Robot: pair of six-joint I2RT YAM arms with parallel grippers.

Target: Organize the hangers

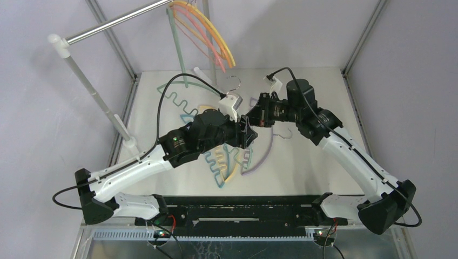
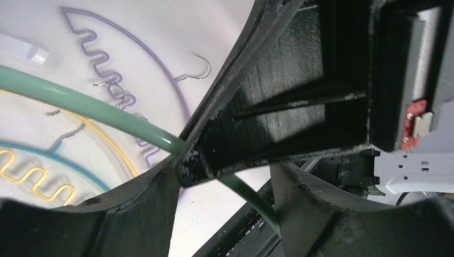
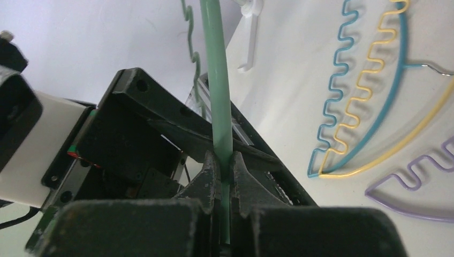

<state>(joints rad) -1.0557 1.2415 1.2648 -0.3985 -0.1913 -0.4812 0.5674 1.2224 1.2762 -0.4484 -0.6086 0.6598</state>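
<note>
from the top view, the two arms met over the middle of the bench (image 1: pixel 324 89), with the left tool (image 1: pixel 248 133) and the right tool (image 1: pixel 254 118) nose to nose. a green hanger (image 1: pixel 181 59) rose from between them toward the rail (image 1: pixel 119 22). a hung bunch (image 1: pixel 222 42) of orange, yellow and pink hangers was on that rail. a purple hanger (image 1: pixel 265 155) lay flat on the bench beside the tools, and others were half hidden under the left arm. this view gave the layout but not which tool had the grip.

the left wrist view showed the green bar crossing the gap between the left tool's own fingers (image 2: pixel 80 225). they stood wide apart and did not pinch it. the black body of the right tool filled the frame just ahead. my judgement was that this was a handover: one tool steadied the hanger so the other could take a better place on the bar.

the right wrist view settled what the others hid. the right tool was narrow and clamped on the green bar, holding it upright off the bench, with the wavy edge climbing above. it also showed a teal hanger (image 3: pixel 405 48) and a yellow hanger (image 3: pixel 342 172) nested flat on the bench, with the purple one just beside them. the top view showed the green hanger's hook, but i could not tell how near it was to the rail.
</note>
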